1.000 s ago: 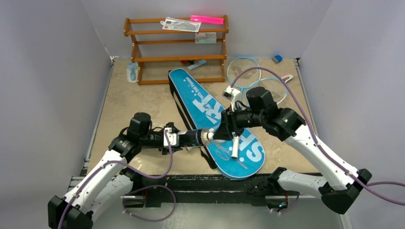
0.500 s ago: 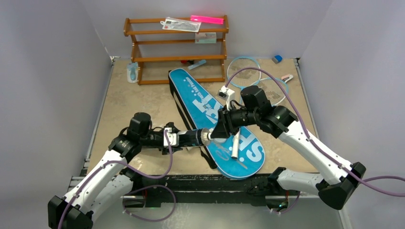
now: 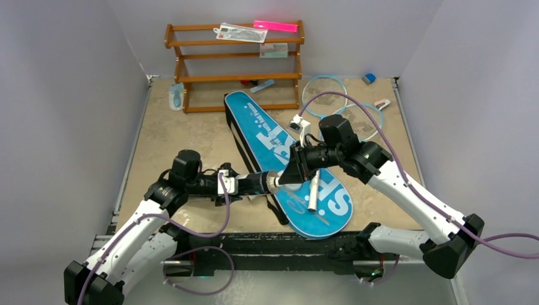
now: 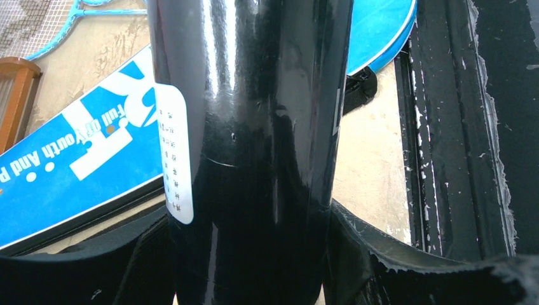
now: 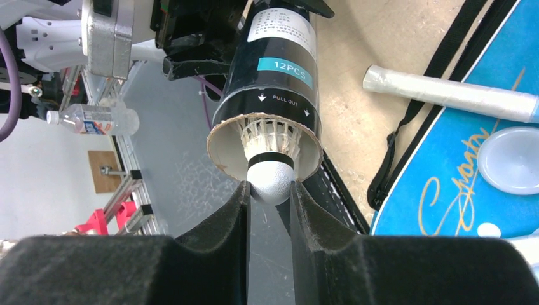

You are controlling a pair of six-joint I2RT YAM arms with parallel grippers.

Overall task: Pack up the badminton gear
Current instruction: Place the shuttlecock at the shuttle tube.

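Observation:
My left gripper (image 3: 238,185) (image 4: 254,254) is shut on the long black tube (image 3: 254,183) (image 4: 254,127) and holds it tilted, its open end pointing up and right. A white shuttlecock (image 5: 270,175) sits feathers-first in the tube's mouth (image 5: 273,70), with only the rounded cork sticking out. My right gripper (image 3: 287,180) (image 5: 270,190) is shut on that cork, one pad on each side. Under my right gripper lies the blue "SPORT" bag (image 3: 254,124) (image 5: 483,178). A white racket handle (image 3: 313,194) (image 5: 445,92) rests across it. Two light-blue rackets (image 3: 324,95) lie at the back right.
A brown wooden rack (image 3: 235,63) stands at the back. A small blue bit (image 3: 368,78) and a pink one (image 3: 381,103) lie near the right wall. A clear round lid (image 5: 511,159) sits on the bag. A black rail (image 4: 445,127) marks the table's near edge.
My right gripper has moved left to the tube's mouth and its jaws have narrowed onto the shuttlecock's cork. The left arm and the tube have stayed still.

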